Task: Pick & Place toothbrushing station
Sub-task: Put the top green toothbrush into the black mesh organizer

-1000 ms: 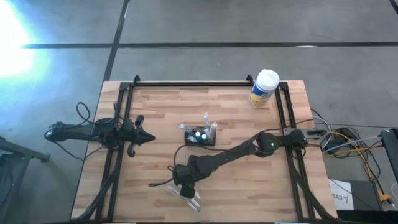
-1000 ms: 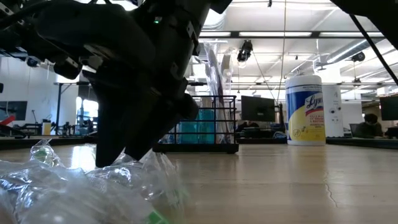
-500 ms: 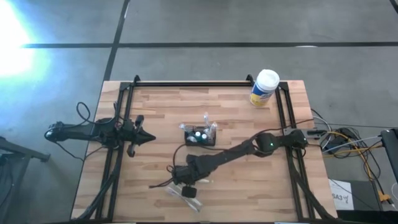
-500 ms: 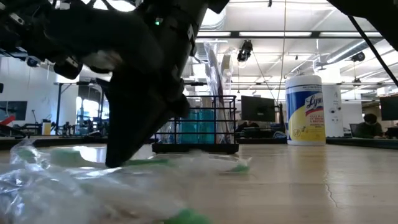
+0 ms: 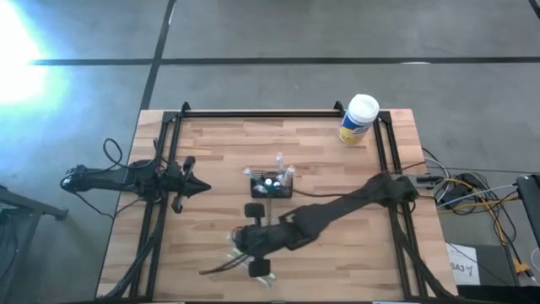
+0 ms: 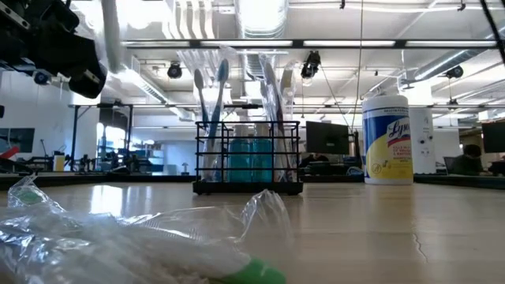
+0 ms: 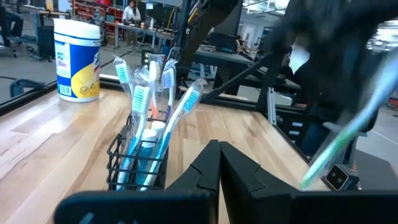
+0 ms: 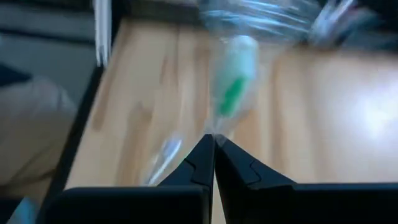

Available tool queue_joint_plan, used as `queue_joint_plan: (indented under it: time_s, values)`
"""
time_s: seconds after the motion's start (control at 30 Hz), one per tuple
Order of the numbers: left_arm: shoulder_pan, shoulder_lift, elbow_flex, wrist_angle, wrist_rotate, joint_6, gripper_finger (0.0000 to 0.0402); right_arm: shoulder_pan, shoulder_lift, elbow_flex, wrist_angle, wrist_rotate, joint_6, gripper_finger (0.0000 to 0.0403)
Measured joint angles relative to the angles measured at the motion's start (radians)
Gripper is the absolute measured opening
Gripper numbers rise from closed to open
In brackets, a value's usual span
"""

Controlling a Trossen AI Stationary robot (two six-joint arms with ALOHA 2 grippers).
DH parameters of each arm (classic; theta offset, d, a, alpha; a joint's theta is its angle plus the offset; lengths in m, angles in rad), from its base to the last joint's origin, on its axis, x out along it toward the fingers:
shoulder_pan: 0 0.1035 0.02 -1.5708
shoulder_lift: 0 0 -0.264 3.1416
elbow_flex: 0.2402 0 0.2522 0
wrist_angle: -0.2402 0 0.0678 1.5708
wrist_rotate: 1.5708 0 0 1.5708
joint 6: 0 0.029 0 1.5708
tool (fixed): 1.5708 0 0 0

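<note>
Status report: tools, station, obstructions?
Left tool shut, parked table-left. Right tool shut on clear-wrapped green toothbrush. Black mesh organiser box mid-table. Crumpled clear wrappers nearby.

text: "Lys…", partly cut off | on: yellow-and-white canister [image 6: 387, 138] | other text: none readable

The right hand [image 5: 239, 245] is a dark blur from above, so its fingers cannot be made out there. In its own wrist view the white-and-green toothbrush [image 8: 232, 79] at its fingertips is smeared by motion, and whether the tips grip it cannot be told. The crumpled clear plastic wrapper [image 6: 118, 237] is cut off by the low view's left and bottom edges. Inside the black wire mesh organiser box [image 5: 270, 184], the contents are too small to tell from above.
</note>
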Motion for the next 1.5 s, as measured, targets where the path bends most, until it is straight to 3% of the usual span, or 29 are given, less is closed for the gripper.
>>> queue_joint_plan:
  time_s: [0.23, 0.43, 0.6, 0.83, 0.97, 1.17, 1.5]
  values:
    - [0.000, 0.000, 0.000, 0.039, 0.035, -0.022, 0.0010, 0.041, -0.119, -0.092, 0.060, 0.180, -0.119, 0.0008]
    - [-0.005, 0.024, 0.000, 0.069, 0.154, -0.091, 0.0030, 0.014, -0.202, -0.358, 0.326, 0.210, -0.142, 0.0008]
    - [-0.037, 0.094, 0.000, 0.104, 0.177, -0.082, 0.0090, -0.029, -0.240, -0.636, 0.643, 0.168, -0.167, 0.0008]
    - [-0.117, 0.281, -0.003, 0.330, 0.171, 0.013, 0.0198, -0.086, -0.320, -0.884, 1.006, 0.159, -0.180, 0.0008]
    - [-0.123, 0.389, -0.003, 0.500, 0.120, 0.042, 0.0233, -0.101, -0.358, -0.925, 1.060, 0.154, -0.194, 0.0008]
    - [-0.122, 0.493, -0.003, 0.636, -0.021, 0.044, 0.0239, -0.105, -0.370, -0.918, 1.072, 0.152, -0.223, 0.0008]
    - [-0.122, 0.617, -0.003, 0.785, -0.025, 0.039, 0.0239, -0.137, -0.370, -0.909, 1.148, 0.180, -0.239, 0.0008]
